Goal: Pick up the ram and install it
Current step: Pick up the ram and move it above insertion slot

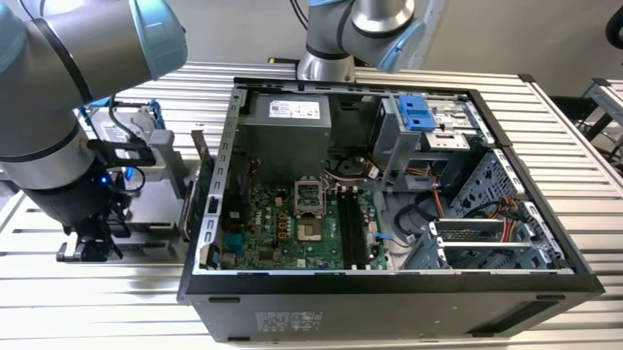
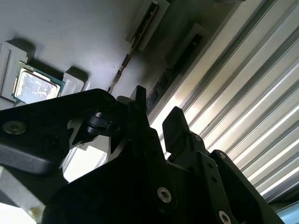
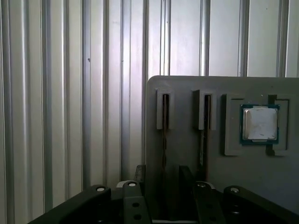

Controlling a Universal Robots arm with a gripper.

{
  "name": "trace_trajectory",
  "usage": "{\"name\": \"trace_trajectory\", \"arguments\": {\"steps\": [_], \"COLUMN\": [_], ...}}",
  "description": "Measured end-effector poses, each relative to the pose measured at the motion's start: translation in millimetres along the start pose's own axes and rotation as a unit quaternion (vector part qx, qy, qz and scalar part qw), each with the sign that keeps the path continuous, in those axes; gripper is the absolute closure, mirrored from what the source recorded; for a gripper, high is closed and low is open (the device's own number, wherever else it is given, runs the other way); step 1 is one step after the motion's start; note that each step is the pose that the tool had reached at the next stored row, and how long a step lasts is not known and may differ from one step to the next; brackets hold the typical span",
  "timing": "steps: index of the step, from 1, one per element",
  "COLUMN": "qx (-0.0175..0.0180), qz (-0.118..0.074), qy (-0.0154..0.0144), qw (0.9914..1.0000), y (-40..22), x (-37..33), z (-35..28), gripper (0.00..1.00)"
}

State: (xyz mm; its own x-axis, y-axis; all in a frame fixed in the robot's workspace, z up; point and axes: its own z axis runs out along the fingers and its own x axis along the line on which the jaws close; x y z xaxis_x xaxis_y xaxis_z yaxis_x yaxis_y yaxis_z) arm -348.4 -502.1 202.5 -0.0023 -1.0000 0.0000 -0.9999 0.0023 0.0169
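Observation:
The ram is a thin dark stick standing on edge in a slot of a grey holder tray. It appears edge-on in the second wrist view too, as the ram. A second dark stick stands in the neighbouring slot. My gripper is open just above the tray, one finger on each side of the first stick's line. In the exterior view the gripper hangs over the tray, at the exterior view's left of the open computer case. The black motherboard slots lie inside the case.
A small square silver processor chip sits in a recess of the same tray. A silver drive in a blue frame stands behind the arm. The case's metal side wall rises between the tray and the motherboard. A ribbed metal table lies underneath.

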Motion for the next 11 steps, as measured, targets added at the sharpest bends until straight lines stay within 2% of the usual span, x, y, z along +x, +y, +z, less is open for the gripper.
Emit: {"name": "trace_trajectory", "arguments": {"steps": [4,11], "qx": [0.0001,0.0014], "qz": [0.000,0.000], "qy": [-0.0001,-0.0001], "qw": [1.00000,1.00000], "y": [0.5,0.3], "x": [1.8,1.1], "z": [2.0,3.9], "gripper": [0.00,0.00]}}
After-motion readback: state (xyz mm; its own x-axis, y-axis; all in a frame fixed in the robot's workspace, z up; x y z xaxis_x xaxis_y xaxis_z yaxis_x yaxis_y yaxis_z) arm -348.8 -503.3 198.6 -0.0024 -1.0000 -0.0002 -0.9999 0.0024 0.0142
